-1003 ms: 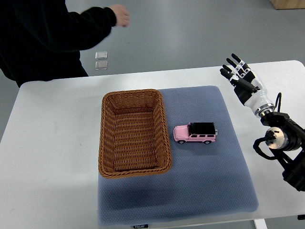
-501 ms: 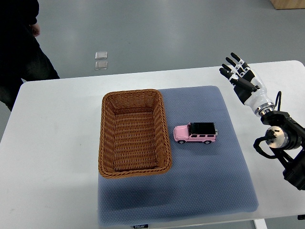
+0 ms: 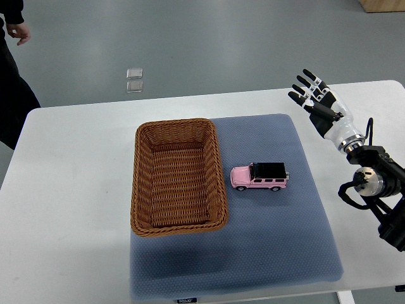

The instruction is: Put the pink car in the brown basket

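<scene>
Nothing of the task is done yet: the pink car (image 3: 260,177) is sitting on its wheels on the blue mat (image 3: 278,240), just beside the brown basket (image 3: 178,223), which is lying empty on the same mat. Farther back, the right hand (image 3: 316,101) is hovering over the counter's far right corner, fingers spread and grasping nothing, well apart from the car, so reaching, gripping and carrying are all remaining.

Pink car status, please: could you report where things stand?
Right hand open, clear of pink car. Car on mat beside brown basket. Nothing between them.
</scene>
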{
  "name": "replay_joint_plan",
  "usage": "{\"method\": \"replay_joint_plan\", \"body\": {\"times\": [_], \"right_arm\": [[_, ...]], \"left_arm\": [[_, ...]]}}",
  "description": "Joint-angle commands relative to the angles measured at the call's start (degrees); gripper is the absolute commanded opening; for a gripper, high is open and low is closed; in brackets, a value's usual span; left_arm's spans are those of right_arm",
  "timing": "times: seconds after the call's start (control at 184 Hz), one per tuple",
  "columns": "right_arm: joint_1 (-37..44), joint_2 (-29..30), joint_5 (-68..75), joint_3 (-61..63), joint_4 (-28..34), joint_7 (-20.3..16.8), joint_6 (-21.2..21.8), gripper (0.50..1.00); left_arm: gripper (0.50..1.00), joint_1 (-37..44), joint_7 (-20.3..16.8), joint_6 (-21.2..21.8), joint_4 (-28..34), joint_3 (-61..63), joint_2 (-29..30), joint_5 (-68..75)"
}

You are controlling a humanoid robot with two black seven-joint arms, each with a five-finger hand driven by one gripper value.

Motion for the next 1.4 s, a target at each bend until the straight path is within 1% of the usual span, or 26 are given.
{"method": "replay_joint_plan", "body": {"times": [0.0, 0.229, 0.338, 0.61, 0.698, 0.866, 0.986, 1.183, 1.395], "right_arm": [[-0.04, 0.06, -0.75, -0.01, 0.07, 0.00, 0.02, 0.913], [-0.04, -0.03, -3.56, -0.10, 0.51, 0.00, 0.37, 0.913], [-0.04, -0.29, -6.64, -0.45, 0.69, 0.00, 1.69, 0.913], [-0.57, -4.95, -14.02, -4.58, 3.94, 0.35, 4.06, 0.913], [-0.31, -6.36, -18.24, -5.90, 4.56, 0.44, 4.24, 0.913], [-0.22, -10.23, -26.68, -9.42, 9.21, 0.53, 4.24, 0.913], [0.04, -13.12, -34.41, -13.81, 10.88, 1.49, 4.15, 0.913], [0.04, -13.57, -46.28, -15.57, 12.20, 2.20, 4.15, 0.913], [0.13, -14.18, -50.67, -17.33, 12.38, 2.20, 4.06, 0.913]], "left_arm": [[1.000, -0.05, 0.00, -0.02, 0.09, 0.01, 0.00, 0.01], [1.000, -0.05, 0.00, -0.02, 0.09, 0.01, 0.00, 0.01], [1.000, 0.04, 0.00, -0.02, 0.18, 0.01, 0.00, 0.01], [1.000, 0.04, 0.00, 0.06, 0.35, 0.01, 0.00, 0.01], [1.000, -0.05, 0.00, 0.06, 0.35, 0.01, 0.00, 0.01], [1.000, -0.05, 0.00, 0.06, 0.26, 0.10, 0.00, 0.01], [1.000, -0.05, 0.00, -0.02, 0.44, 0.10, 0.00, 0.01], [1.000, -0.05, 0.00, -0.02, 0.26, 0.28, 0.00, 0.09], [1.000, -0.23, 0.00, 0.06, 0.35, 0.28, 0.00, 0.09]]}}
